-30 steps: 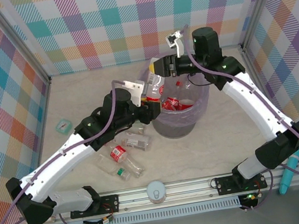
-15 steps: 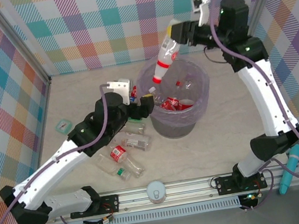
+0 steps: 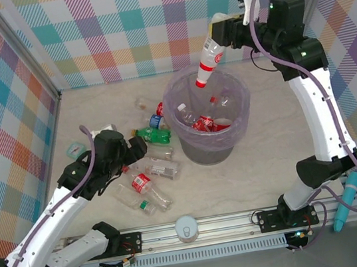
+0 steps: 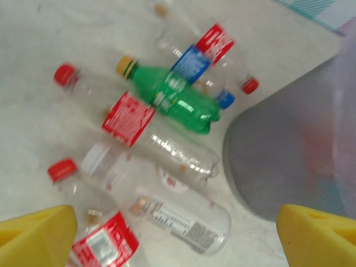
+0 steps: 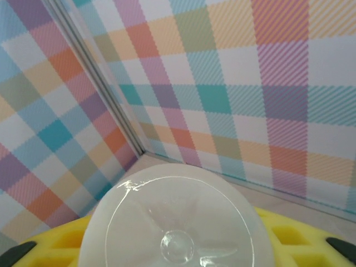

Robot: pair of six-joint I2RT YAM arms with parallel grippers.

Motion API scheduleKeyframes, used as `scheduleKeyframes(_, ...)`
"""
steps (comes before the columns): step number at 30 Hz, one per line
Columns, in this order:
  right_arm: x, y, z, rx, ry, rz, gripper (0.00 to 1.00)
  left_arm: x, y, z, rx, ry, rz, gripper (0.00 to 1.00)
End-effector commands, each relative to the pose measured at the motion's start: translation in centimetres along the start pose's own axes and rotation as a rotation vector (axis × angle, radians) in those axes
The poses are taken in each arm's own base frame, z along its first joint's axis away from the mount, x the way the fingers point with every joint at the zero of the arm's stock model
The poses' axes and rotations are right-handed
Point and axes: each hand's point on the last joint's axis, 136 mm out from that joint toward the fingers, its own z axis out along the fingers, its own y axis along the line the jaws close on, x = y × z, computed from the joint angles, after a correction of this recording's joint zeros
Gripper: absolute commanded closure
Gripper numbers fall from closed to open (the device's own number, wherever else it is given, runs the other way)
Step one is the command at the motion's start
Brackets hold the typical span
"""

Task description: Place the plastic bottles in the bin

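Right jaws grip bottle [image 3: 207,60] above bin [image 3: 210,153].

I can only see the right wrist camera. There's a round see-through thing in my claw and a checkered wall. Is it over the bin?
Observer: It looks so. That bottle hangs from the right claw, red cap pointing down toward the far rim of the bin.
Kid: Is anything in the bin?
Observer: Yes, red-labelled bottles lie inside it.
Kid: Are any on the table?
Observer: Yes, a heap of bottles lies beside the bin, a green bottle among them.
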Motion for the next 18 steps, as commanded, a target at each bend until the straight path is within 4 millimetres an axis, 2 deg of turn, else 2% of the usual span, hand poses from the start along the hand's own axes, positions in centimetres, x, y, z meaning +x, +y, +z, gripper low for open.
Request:
scheduleKeyframes(1,1.2,-1.1,0.4,0.034,0.037,-0.036,0.6,3.6,2.7,0.7,-0.088,0.127,-0.135,0.08)
scheduleKeyframes(5,4.0,-1.6,1.3,0.011,0.086,-0.002,0.61,5.9,4.4,2.6,-0.133,0.192,-0.189,0.04)
scheduleKeyframes(8,6.8,-1.6,2.2,-0.046,0.106,0.045,0.61,7.9,6.6,4.1,-0.199,0.26,-0.209,0.02)
scheduleKeyframes(14,12.5,-1.8,4.4,-0.076,0.179,0.086,0.61,9.7,9.2,4.9,-0.287,0.273,-0.229,0.05)
scheduleKeyframes(18,16.0,-0.9,5.6,-0.13,0.218,0.039,0.6,11.2,10.3,5.3,-0.303,0.286,-0.254,0.05)
